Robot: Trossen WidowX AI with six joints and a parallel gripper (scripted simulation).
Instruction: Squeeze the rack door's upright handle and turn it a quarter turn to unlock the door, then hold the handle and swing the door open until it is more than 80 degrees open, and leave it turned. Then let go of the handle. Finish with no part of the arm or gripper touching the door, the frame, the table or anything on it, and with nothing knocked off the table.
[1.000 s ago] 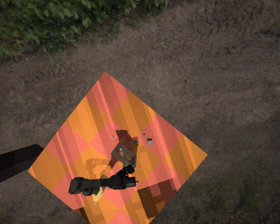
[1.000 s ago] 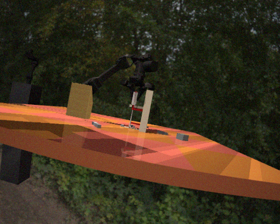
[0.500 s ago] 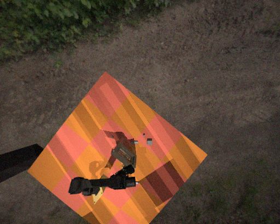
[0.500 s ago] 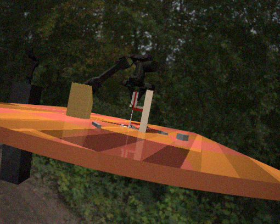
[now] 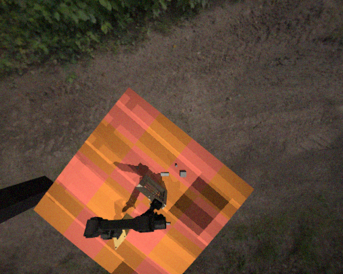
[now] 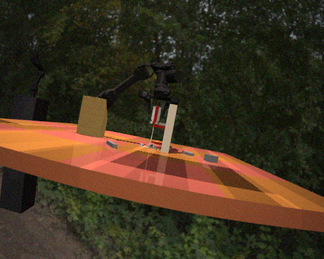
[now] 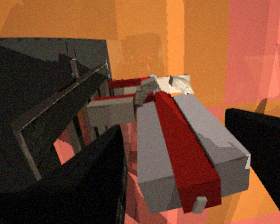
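Observation:
The handle (image 6: 155,115) (image 7: 186,145) stands upright, two grey halves with a red strip between them. My gripper (image 6: 157,113) (image 7: 173,124) is open around it, with a visible gap to each finger in the wrist view; nothing is squeezed. A short bracket (image 6: 159,126) (image 7: 111,111), grey and red, joins the handle to the rack side. The rack (image 5: 152,189) shows from above as a slotted grey shape beside the gripper. A cream upright panel (image 6: 169,130) stands close beside the left finger; contact cannot be told. The door's exact angle is unclear, and the arm hides part of it.
A tan block (image 5: 120,240) (image 6: 92,115) stands near the arm's links. Small grey blocks (image 5: 165,174) (image 5: 183,173) (image 6: 211,158) lie beyond the rack, another grey piece (image 6: 111,144) lies near the tan block. The dark rack structure (image 7: 86,55) rises close to the left finger.

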